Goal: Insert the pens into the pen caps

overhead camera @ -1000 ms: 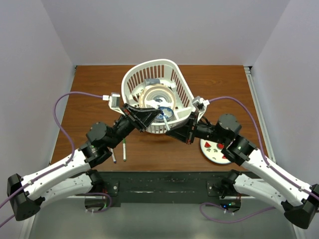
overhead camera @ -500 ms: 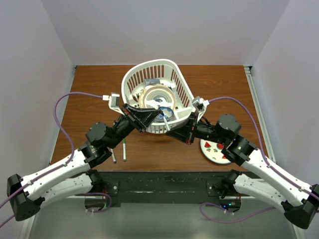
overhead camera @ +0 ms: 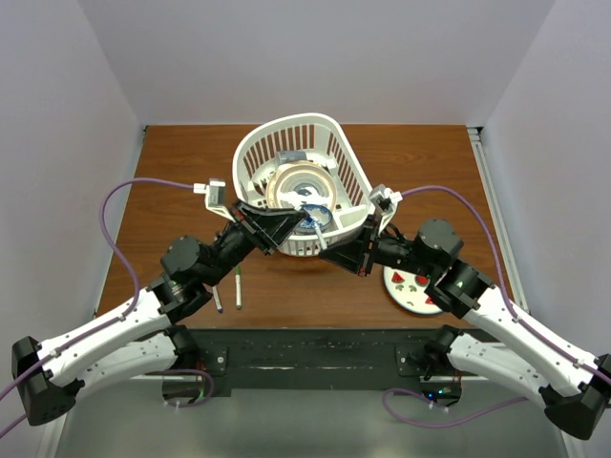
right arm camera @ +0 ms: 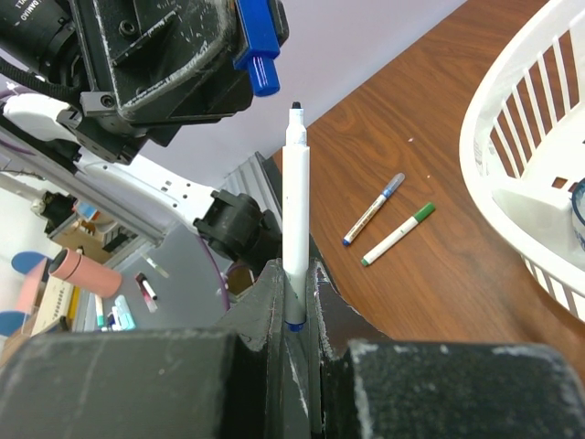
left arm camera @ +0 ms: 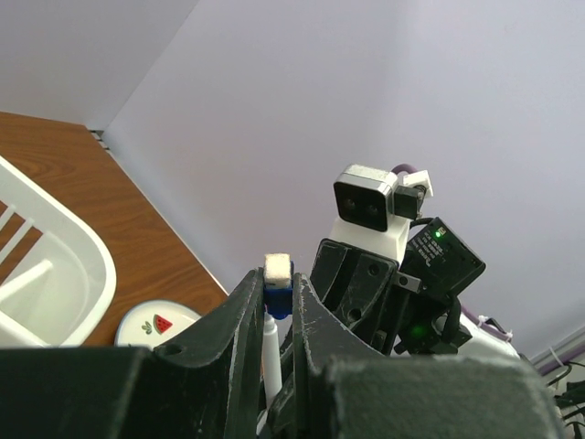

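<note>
Barely apart, pen [right arm camera: 294, 210] in right gripper [right arm camera: 294, 273] faces cap [right arm camera: 259, 48] in left gripper [left arm camera: 277, 279].

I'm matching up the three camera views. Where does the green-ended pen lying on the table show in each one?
Top external: the green-ended pen lies left of centre, nearer the arm bases than the white basket.
Left wrist: not in it.
Right wrist: right of centre, beside a second pen.
Shared landmark: the white basket, at the left edge in the left wrist view and the right edge in the right wrist view.
</note>
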Action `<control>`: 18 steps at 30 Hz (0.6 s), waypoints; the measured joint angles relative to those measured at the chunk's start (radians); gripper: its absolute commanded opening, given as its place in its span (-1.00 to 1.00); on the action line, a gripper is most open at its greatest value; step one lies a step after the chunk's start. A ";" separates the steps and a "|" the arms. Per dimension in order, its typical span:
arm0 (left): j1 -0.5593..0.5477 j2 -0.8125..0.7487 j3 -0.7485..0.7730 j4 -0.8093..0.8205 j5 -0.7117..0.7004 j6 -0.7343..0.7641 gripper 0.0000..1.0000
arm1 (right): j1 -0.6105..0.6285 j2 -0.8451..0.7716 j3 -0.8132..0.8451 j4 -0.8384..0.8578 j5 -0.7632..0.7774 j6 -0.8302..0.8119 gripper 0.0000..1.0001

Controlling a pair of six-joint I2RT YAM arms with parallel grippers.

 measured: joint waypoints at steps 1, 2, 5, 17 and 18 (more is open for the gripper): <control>0.000 0.000 -0.003 0.001 0.002 -0.005 -1.00 | 0.000 0.000 0.000 0.000 0.000 0.000 -1.00; 0.000 0.001 -0.006 0.001 0.005 -0.008 -1.00 | 0.000 0.000 0.000 0.000 0.000 0.000 -1.00; 0.000 0.011 -0.011 0.002 0.013 -0.016 -1.00 | 0.000 0.000 0.000 -0.001 0.001 0.000 -1.00; 0.000 0.014 -0.013 0.008 0.009 -0.018 -1.00 | -0.002 0.000 0.000 -0.002 0.003 0.000 -1.00; 0.000 0.011 -0.013 0.006 0.004 -0.017 -1.00 | -0.002 0.000 0.000 -0.002 0.003 0.000 -1.00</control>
